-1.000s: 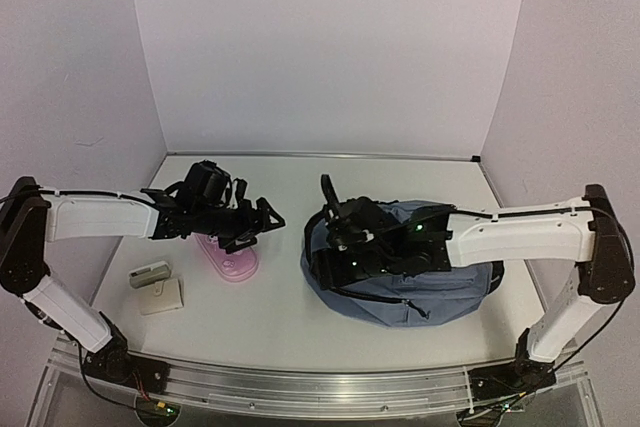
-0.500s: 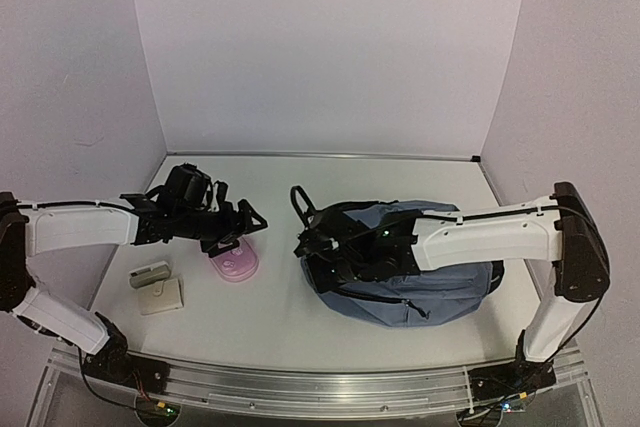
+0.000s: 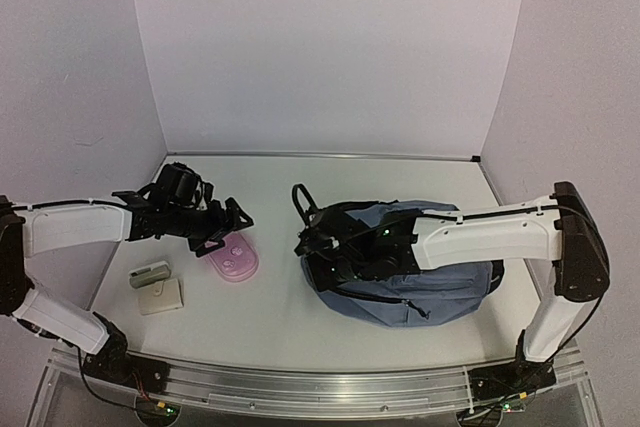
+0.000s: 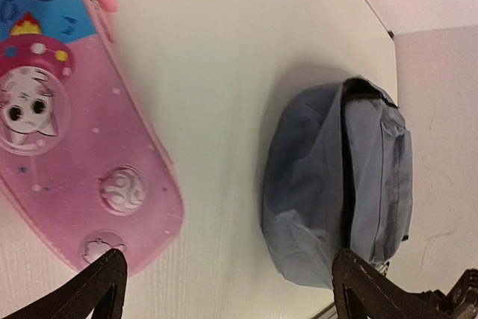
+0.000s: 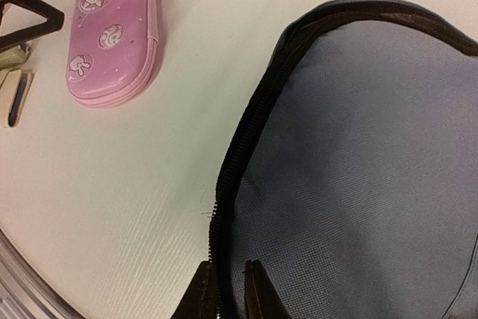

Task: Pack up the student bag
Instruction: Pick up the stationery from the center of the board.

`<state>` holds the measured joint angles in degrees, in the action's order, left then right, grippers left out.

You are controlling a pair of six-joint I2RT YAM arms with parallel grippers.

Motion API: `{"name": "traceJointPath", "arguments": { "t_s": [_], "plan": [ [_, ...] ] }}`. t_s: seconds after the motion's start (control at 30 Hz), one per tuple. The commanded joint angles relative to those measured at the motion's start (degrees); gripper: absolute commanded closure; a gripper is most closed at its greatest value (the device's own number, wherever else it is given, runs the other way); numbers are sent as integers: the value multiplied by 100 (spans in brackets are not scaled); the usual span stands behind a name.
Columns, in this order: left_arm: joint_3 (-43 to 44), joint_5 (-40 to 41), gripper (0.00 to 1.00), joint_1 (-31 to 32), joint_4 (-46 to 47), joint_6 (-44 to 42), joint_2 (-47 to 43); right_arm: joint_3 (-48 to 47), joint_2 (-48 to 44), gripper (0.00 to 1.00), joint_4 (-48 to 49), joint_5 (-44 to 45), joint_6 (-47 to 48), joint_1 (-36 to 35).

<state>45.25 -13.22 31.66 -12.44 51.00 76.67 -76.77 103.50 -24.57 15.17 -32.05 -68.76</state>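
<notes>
No legible txt or labels.

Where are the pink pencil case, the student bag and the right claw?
pink pencil case (image 5: 112,39): right wrist view, middle of its lid.
student bag (image 4: 306,184): left wrist view, blue fabric side.
right claw (image 5: 228,289): right wrist view, between its fingertips, on the zipper.

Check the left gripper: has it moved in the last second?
Yes. The left gripper, open, has pulled back leftward, away from the bag, uncovering more of the pink pencil case.
</notes>
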Motion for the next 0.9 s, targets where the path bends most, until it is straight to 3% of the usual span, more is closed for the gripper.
{"name": "traceJointPath", "arguments": {
  "t_s": [0.0,0.2,0.47,0.87],
  "plan": [
    [-49,559,2,-590,-562,-76,-328,-284,-66,80,344,-181,-61,-24],
    [-602,310,1,-1327,-125,116,-253,-802,318,74,525,-271,-76,-18],
    [-1243,-527,7,-1584,1616,377,300,-1675,1018,74,609,-444,-19,-21],
    [-1601,-1128,49,-1694,3443,789,1664,-1496,792,74,688,-425,-109,-16]
  ]
}}
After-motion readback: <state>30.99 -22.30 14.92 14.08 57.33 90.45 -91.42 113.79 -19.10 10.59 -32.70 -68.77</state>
